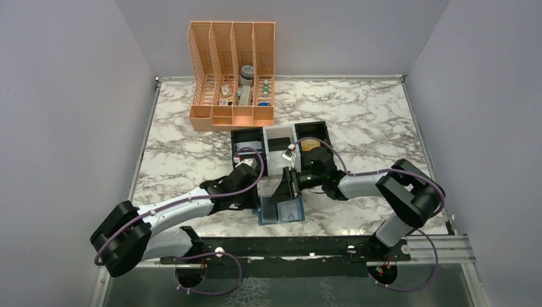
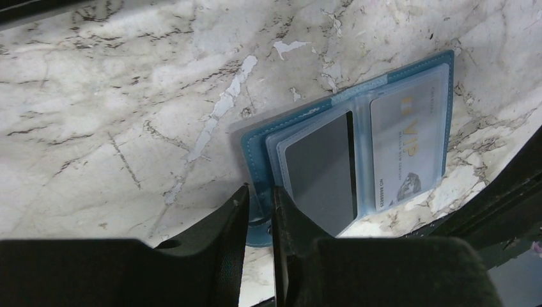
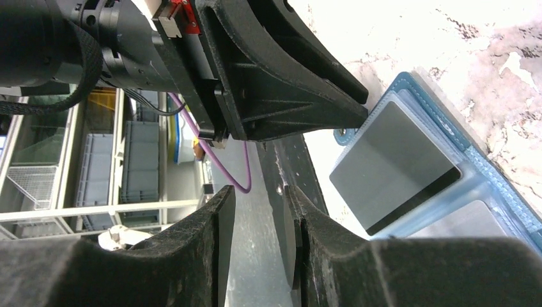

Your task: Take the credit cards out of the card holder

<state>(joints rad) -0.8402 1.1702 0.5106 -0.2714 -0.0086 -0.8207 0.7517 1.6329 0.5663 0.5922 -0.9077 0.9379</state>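
Zero out so far: dark card (image 2: 319,173) and VIP card (image 2: 409,141) sit in the open card holder (image 2: 254,150). Left claw (image 2: 261,192) is slightly open at its edge; right claw (image 3: 259,195) parted, empty.

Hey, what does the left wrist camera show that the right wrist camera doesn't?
Only the left wrist view: the VIP lettering on the pale card, and the card holder with its edge in view between the left end effector's parted fingers. Only the right wrist view: grey bins in the background. Both: the opened holder, its dark card in a clear pocket, and both end effectors.
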